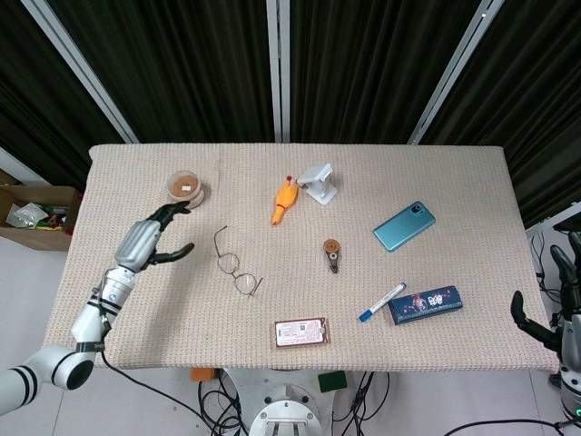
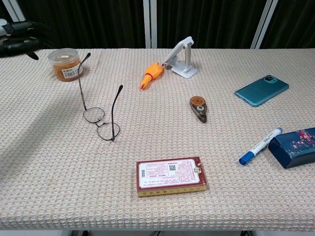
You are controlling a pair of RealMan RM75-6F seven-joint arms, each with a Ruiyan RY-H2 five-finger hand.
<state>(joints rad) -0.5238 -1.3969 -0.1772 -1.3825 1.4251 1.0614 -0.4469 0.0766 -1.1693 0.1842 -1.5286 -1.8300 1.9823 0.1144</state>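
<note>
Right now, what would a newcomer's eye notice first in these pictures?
Probably the left hand, raised with fingers apart and holding nothing, left of the small orange-filled jar and the eyeglasses resting on their lenses with temples up. Next, the orange rubber chicken beside the white phone stand near the table's far middle.

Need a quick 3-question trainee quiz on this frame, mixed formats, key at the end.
1. True or false: the left robot hand holds the glasses.
2. Which thing lies nearest the blue marker? A) orange jar B) dark blue box C) rubber chicken
3. Fill in: the white stand sits just right of the ______.

Key:
1. False; it hovers open, left of the jar and the glasses, touching neither.
2. B
3. Rubber chicken
</note>
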